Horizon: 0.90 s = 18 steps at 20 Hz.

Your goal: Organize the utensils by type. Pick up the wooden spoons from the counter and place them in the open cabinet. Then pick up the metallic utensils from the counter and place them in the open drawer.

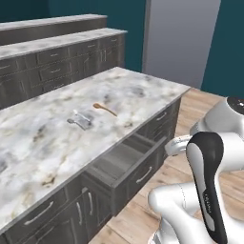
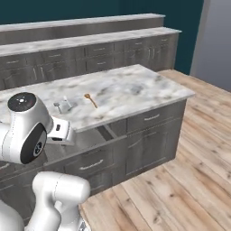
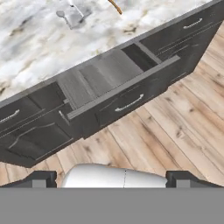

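Observation:
One wooden spoon (image 1: 106,109) (image 2: 91,100) lies on the marble counter (image 1: 47,138), its tip at the top edge of the hand view (image 3: 115,6). Just left of it sit the small silver metallic utensils (image 1: 81,119) (image 2: 64,106) (image 3: 72,13). Below the counter's front edge the open drawer (image 1: 124,159) (image 3: 100,76) is pulled out and looks empty inside. My gripper (image 3: 111,181) hangs open in front of the drawer, above the floor, holding nothing; its dark fingertips (image 3: 41,179) stand wide apart. The open cabinet is out of view.
Closed drawers and doors with silver handles (image 3: 129,103) line the base units under the counter. Two more rows of counters (image 1: 57,47) run along the back wall. A tall grey panel (image 1: 181,38) stands behind the island. A wooden floor (image 2: 180,180) stretches to the right.

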Available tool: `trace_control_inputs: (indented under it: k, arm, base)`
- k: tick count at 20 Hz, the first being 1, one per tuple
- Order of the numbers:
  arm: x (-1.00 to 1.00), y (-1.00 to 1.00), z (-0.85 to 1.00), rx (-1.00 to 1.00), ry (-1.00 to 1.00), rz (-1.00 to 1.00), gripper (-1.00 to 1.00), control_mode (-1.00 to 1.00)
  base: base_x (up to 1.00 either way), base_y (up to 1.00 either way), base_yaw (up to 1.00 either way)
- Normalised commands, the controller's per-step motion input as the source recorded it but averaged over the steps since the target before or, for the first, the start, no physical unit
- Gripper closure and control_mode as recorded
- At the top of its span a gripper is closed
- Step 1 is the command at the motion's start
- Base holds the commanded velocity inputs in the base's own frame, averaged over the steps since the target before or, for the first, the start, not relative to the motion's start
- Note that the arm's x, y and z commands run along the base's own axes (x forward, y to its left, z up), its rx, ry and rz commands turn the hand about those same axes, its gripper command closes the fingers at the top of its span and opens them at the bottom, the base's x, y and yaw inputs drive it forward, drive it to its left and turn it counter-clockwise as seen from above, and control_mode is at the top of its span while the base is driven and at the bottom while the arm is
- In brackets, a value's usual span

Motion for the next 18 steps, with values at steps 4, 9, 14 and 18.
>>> trace_control_inputs:
  k: [4,9,14,18]
  arm:
    - [0.0,0.0,0.0,0.0,0.0,0.0,-1.0,1.0]
    - [0.0,0.0,0.0,0.0,0.0,0.0,-1.0,1.0]
    - [0.0,0.0,0.0,0.0,0.0,0.0,-1.0,1.0]
    - [0.0,0.0,0.0,0.0,0.0,0.0,-1.0,1.0]
  base:
    - [0.56,-0.67,0.15]
    - [0.46,-0.66,0.24]
    - [0.44,-0.66,0.24]
    - [0.44,-0.67,0.26]
